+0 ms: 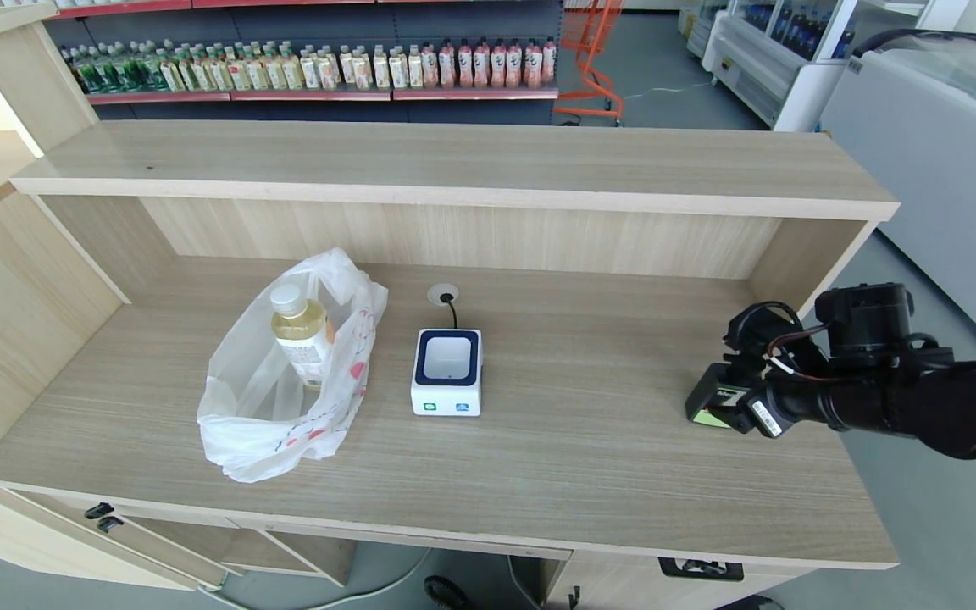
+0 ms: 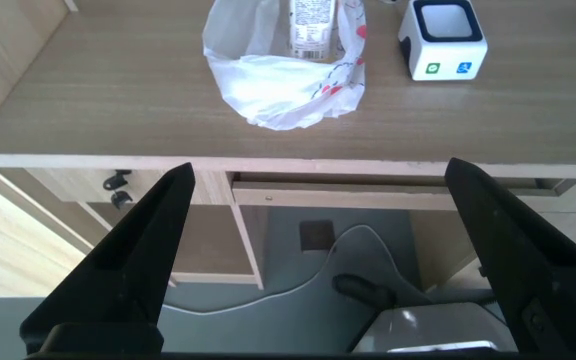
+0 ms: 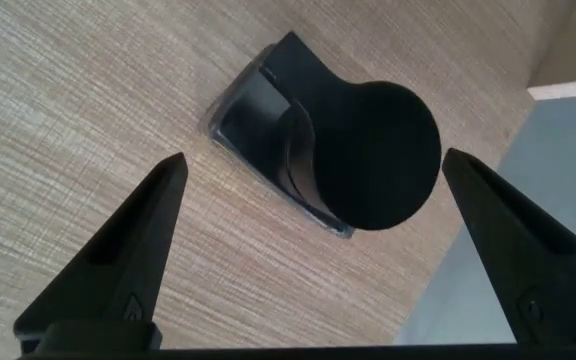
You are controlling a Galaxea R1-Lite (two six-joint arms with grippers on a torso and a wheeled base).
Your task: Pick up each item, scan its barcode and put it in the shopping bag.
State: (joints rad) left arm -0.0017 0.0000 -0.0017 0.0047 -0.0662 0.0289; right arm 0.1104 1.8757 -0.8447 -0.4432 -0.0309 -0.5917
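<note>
Black fingers (image 3: 118,270) of the right jaws stand wide apart with nothing gripped. Between them lies a dark item (image 3: 268,100), a flat black pack with a round black top. In the right wrist view, bare wood shows between the item and the left finger, while its round top reaches the right finger's tip in the view; no grip can be seen. In the head view the item (image 1: 707,405) sits on the bench (image 1: 590,440) near its right end, with a yellow-green patch low on its side, and the jaws are right over it. The right arm (image 1: 920,398) comes in from the right edge, its forearm roughly level and its wrist low above the wood.

The left jaws are also spread wide and empty. Their fingers (image 2: 128,260) hang out in front of the bench's near edge, framing a drawer front (image 2: 338,190) beneath it.

Towards the left of the bench the white shopping bag (image 1: 285,424) slumps open with a capped bottle (image 1: 302,335) of pale yellow drink upright inside it. Just to the right of the bag, close but apart, the white scanner (image 1: 446,371) sits with its pale, blue-framed window facing up. Its cable runs back into a grommet in the bench. The dark item is well apart from both the scanner and the bag.
</note>
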